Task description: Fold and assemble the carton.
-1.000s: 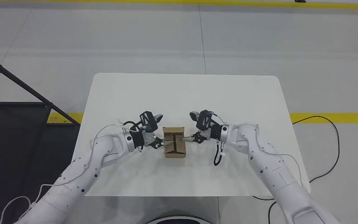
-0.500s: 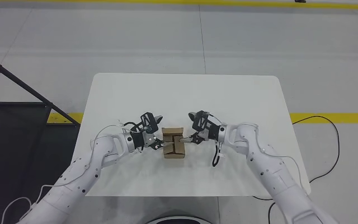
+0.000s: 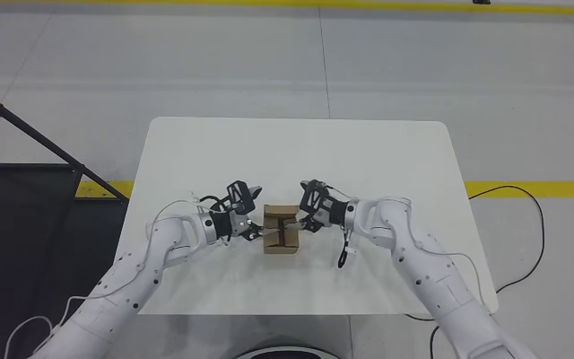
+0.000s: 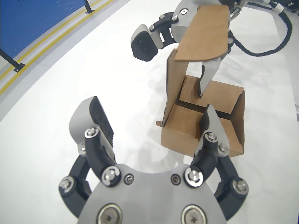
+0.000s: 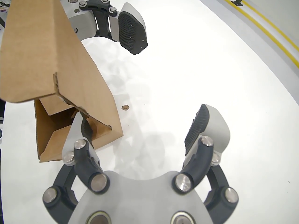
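A small brown carton (image 3: 282, 231) stands open-topped near the middle of the white table (image 3: 386, 161). One tall side flap (image 4: 202, 36) rises from its wall and bends over at the top. My left gripper (image 4: 155, 123) is open at one end of the carton (image 4: 210, 108), with one finger (image 4: 209, 123) inside it and the other outside the flapped wall. My right gripper (image 5: 140, 127) is open at the opposite end, one finger (image 5: 80, 127) dipping into the carton (image 5: 58, 80) and the other over bare table. In the top view the left gripper (image 3: 250, 224) and right gripper (image 3: 305, 220) flank the carton.
A small brown cardboard crumb (image 5: 125, 107) lies on the table beside the carton. The table's far half and both side margins are bare white surface. A blue panel on black feet (image 4: 35, 8) stands on the floor beyond the table edge.
My right gripper has moved a little toward the carton, bringing one finger inside it. The left gripper and the carton have shifted only slightly.
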